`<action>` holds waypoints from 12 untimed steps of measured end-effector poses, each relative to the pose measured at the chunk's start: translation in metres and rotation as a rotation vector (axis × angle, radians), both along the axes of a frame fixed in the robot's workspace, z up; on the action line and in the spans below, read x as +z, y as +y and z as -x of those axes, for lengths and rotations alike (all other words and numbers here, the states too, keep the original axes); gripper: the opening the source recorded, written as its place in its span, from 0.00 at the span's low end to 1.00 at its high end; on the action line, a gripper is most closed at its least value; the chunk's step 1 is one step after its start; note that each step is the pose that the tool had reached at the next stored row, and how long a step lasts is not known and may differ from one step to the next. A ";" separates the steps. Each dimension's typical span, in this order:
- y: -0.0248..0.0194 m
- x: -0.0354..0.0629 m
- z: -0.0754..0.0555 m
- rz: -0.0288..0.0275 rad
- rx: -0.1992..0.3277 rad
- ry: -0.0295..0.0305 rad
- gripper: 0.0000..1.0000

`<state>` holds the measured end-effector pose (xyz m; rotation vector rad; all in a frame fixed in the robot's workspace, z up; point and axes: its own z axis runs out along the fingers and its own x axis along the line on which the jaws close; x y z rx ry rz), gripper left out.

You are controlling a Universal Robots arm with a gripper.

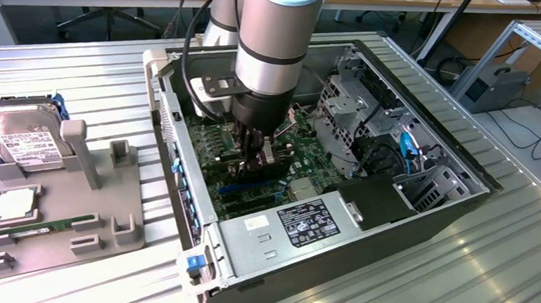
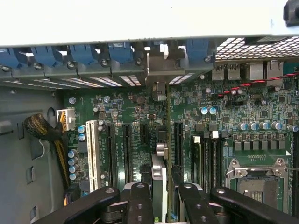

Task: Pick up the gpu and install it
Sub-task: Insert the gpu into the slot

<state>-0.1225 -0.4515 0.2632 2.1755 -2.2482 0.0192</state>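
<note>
Install step in hand. Hand (image 2: 161, 198) pinching gpu (image 2: 159, 175) edge-on, card upright inside open computer case (image 1: 436, 204), low over motherboard (image 2: 140, 112) among expansion slots (image 2: 178, 142), metal bracket end toward case rear wall. Not judged seated yet. Next move needs card edge lined up with slot, straight push down.

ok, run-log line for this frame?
stage: install | gripper: shut on gpu | gpu: edge-on above motherboard slots | place: inside open PC case
</note>
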 end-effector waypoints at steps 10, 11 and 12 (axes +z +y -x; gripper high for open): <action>0.0000 0.0004 0.001 0.0000 0.000 -0.0011 0.27; 0.0000 0.0005 0.001 0.0001 0.000 -0.0011 0.27; 0.0000 0.0004 0.001 0.0001 0.000 -0.0011 0.27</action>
